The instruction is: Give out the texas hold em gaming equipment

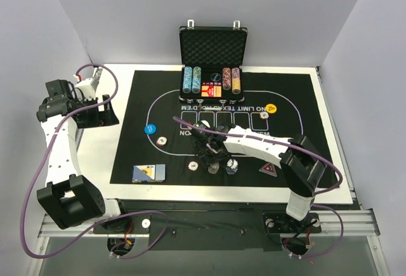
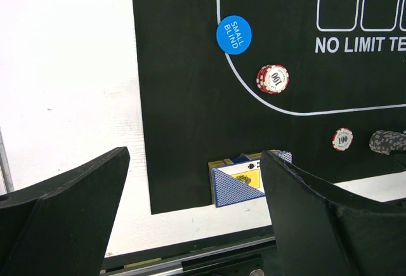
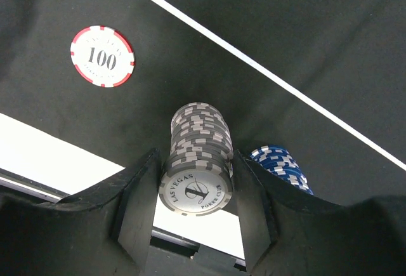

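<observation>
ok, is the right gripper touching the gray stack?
Touching. The right wrist view shows both fingers flush against the sides of the gray stack, with no mat visible between them.

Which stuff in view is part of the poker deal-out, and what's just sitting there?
Job:
- grey chip stack, gripped by the right gripper
- blue chip stack
- red chip
- cards
- blue disc
- yellow disc
- triangle marker

Lying about:
- case
- mat
</observation>
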`<action>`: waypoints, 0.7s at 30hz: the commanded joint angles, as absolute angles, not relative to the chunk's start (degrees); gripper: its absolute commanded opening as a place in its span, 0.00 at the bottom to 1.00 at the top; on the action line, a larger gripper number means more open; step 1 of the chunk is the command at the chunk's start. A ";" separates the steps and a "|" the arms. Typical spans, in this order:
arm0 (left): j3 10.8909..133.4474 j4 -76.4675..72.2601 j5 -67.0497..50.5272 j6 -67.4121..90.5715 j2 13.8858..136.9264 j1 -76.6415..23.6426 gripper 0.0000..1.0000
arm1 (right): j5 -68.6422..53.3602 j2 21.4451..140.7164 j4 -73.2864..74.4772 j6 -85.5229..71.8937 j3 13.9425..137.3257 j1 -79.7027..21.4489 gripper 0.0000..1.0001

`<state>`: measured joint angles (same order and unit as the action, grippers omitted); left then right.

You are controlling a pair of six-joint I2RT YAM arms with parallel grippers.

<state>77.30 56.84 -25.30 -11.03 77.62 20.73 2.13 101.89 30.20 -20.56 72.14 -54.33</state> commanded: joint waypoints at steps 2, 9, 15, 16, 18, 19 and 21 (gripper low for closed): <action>79.37 56.87 -25.22 -11.60 76.64 21.18 0.96 | 2.46 101.60 30.76 -20.92 70.40 -53.61 0.44; 78.66 56.69 -24.87 -11.95 76.29 21.27 0.96 | 3.16 99.85 30.41 -21.18 70.05 -53.52 0.39; 78.31 56.60 -25.14 -11.87 76.20 21.45 0.96 | 3.60 97.74 32.34 -20.92 73.56 -54.14 0.35; 78.31 56.51 -25.22 -11.87 76.03 21.45 0.96 | 3.60 97.47 33.04 -20.83 74.78 -54.31 0.35; 78.31 56.43 -25.22 -11.87 76.11 21.53 0.96 | 3.69 97.38 33.66 -20.66 76.63 -54.75 0.34; 78.31 56.43 -25.40 -11.95 76.03 21.62 0.96 | 3.60 97.64 33.84 -20.48 77.34 -54.84 0.34; 78.31 56.43 -25.31 -11.69 76.11 21.71 0.96 | 3.60 98.61 34.45 -20.39 80.05 -55.02 0.34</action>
